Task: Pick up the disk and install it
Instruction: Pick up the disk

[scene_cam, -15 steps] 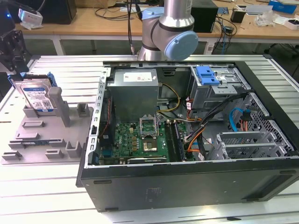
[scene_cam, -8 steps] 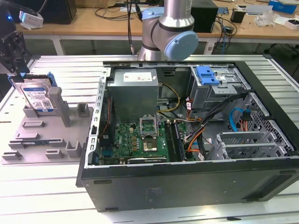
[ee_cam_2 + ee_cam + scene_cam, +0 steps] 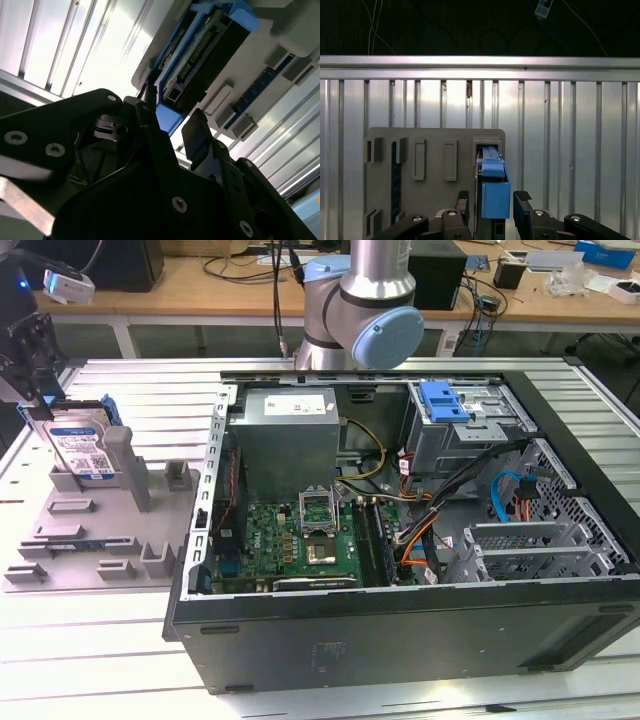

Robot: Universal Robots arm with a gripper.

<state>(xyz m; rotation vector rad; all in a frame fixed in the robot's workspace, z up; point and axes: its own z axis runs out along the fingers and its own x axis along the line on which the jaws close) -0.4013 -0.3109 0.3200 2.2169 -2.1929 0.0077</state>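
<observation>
The disk (image 3: 82, 448) is a silver drive with a white-and-blue label in a blue rail bracket. It stands on edge in a slot of the grey holder block (image 3: 60, 560) at the exterior view's left. My gripper (image 3: 45, 405) hovers just over the disk's top edge. In the first wrist view the gripper (image 3: 493, 200) is open, with its black fingers (image 3: 522, 202) straddling the blue bracket of the disk (image 3: 495, 197) and a narrow gap on each side. The second wrist view shows the gripper (image 3: 172, 127) spread the same way around the end of the disk (image 3: 205, 55).
An open computer case (image 3: 380, 640) lies to the exterior view's right of the holder, with a motherboard (image 3: 300, 535), a power supply (image 3: 290, 430) and a grey drive cage topped by a blue latch (image 3: 445, 400). The arm's base (image 3: 360, 310) stands behind the case. The table is ribbed metal (image 3: 570, 150).
</observation>
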